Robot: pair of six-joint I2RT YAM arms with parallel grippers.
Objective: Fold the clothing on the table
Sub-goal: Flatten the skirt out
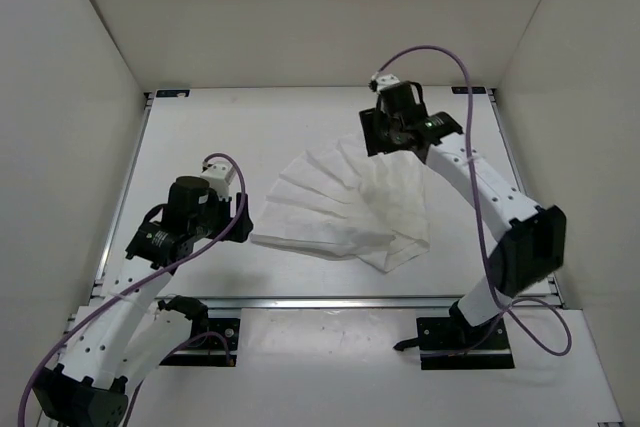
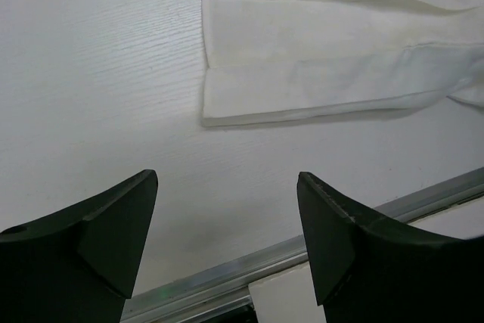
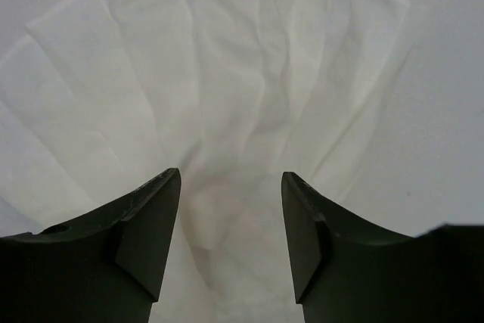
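So the clothing (image 1: 350, 209) is lying fanned out flat on the white surface (image 1: 200, 137). The pleats are spreading wide toward its left and far sides and look to be gathering into a narrow end at its near right. I'm guessing that's just how a pleated skirt-type thing is settling with nobody pinching it. The two arms are sitting at opposite ends of the clothing, and to me that's looking like a setup for a two-handed fold, one on each side so the thin fabric isn't dragging or twisting as it's lifted. The left end effector (image 2: 227, 179) is hovering just off the clothing's left hem corner. Its jaws are standing wide apart with only bare surface showing between them, so it isn't touching the fabric. A metal rail (image 2: 249, 262) is running along on the side of it away from the clothing. The right end effector (image 3: 231, 179) is hanging over the clothing's spread-out far edge and pointing down at the pleats. It's only part open and gripping nothing. I'm seeing fabric in the gap below it, but I can't tell whether the tips are brushing it or floating just above. My read is that no fold is started yet.
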